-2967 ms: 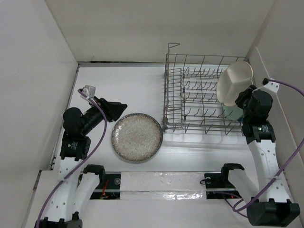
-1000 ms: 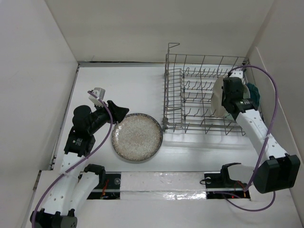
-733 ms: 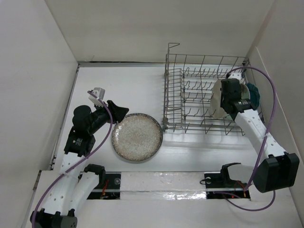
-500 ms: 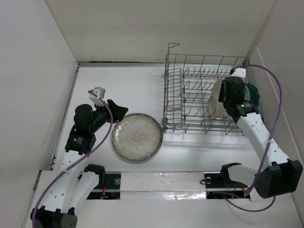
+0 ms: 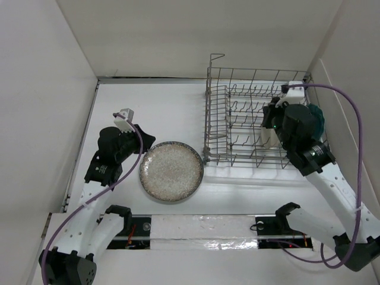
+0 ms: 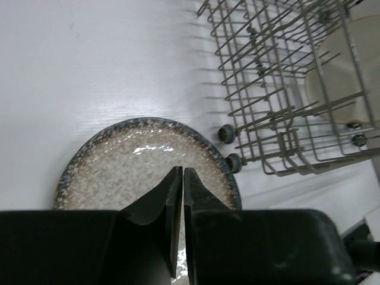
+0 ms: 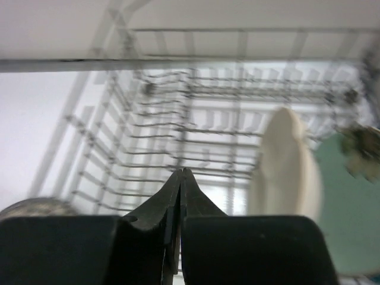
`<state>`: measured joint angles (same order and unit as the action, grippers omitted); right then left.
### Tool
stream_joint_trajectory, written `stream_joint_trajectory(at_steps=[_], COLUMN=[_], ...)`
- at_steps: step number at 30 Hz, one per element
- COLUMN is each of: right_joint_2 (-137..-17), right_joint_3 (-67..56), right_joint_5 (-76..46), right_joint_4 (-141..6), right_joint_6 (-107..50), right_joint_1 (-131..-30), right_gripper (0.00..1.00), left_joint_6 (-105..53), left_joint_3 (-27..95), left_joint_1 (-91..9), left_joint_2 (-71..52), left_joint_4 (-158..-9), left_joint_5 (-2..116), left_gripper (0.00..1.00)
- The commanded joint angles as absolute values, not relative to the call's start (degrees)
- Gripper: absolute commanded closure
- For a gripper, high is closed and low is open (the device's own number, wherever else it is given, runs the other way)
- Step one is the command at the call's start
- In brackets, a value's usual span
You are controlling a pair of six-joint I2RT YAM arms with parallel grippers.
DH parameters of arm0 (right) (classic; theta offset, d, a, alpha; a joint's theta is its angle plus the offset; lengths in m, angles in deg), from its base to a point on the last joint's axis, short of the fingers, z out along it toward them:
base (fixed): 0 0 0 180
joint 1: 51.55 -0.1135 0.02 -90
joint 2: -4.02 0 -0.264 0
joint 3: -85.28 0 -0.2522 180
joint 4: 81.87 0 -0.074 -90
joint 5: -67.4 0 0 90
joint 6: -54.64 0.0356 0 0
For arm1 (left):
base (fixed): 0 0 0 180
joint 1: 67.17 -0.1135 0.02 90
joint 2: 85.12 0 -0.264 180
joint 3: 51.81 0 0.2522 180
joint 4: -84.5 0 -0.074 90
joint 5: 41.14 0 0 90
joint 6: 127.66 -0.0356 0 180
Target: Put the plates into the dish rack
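The speckled plate [image 5: 171, 171] lies flat just beside the closed, empty left hand [image 6: 181, 173], well apart from the closed right hand [image 7: 180, 172].

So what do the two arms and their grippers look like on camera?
Left arm and right arm: white links, black joint housings, and a purple cable looping along each. Left gripper and right gripper: matte black fingers on blocky black bodies, tapering to thin tips.
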<state>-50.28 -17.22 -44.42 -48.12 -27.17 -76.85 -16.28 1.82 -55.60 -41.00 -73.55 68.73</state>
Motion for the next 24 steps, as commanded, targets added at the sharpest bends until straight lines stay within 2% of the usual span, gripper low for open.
stream_joint_trajectory(at_steps=[1, 6, 11, 12, 13, 15, 17, 20, 24], right_joint_2=[-50.64, -55.47, -58.20, -58.12, -58.03, -57.68, -57.50, -57.85, -63.90], right_joint_3=[-14.87, -16.01, -24.24, -25.84, -27.25, -31.98, -35.24, -41.58, -42.65], right_joint_5=[-35.71, -33.59, -34.54, -35.07, -35.25, -35.52, -34.12, -30.60, -32.00], right_joint_4=[-55.17, -56.50, -58.35, -58.70, -58.87, -58.88, -59.84, -63.88, -64.24], right_joint_6=[-26.30, -26.92, -26.92, -26.83, -26.48, -24.74, -22.71, -19.98, -16.99], right_joint_1=[-86.33, -102.85, -119.91, -122.02, -125.35, -127.48, -128.01, -128.02, -129.15], right_gripper=[1.00, 1.00, 1.00, 1.00, 1.00, 1.00, 1.00, 1.00, 1.00], left_joint_6=[-16.75, -14.81, -12.36, -12.00, -11.74, -11.39, -11.21, -10.51, -8.93], left_joint_3=[4.05, 3.61, 2.29, 2.20, 2.11, 2.20, 2.29, 2.46, 2.55], left_joint_1=[-55.31, -55.31, -58.30, -58.30, -58.30, -58.30, -58.30, -58.82, -59.88], left_joint_2=[-39.60, -36.69, -35.21, -34.85, -34.41, -32.74, -30.56, -27.83, -27.03], left_joint_4=[-71.73, -69.26, -66.53, -66.01, -65.57, -64.95, -64.42, -64.77, -66.88], left_joint_5=[65.56, 65.46, 64.33, 63.45, 63.45, 62.66, 62.39, 62.30, 63.53], left_gripper=[0.99, 1.00, 1.00, 0.96, 0.85, 0.69, 0.61, 0.57, 0.57])
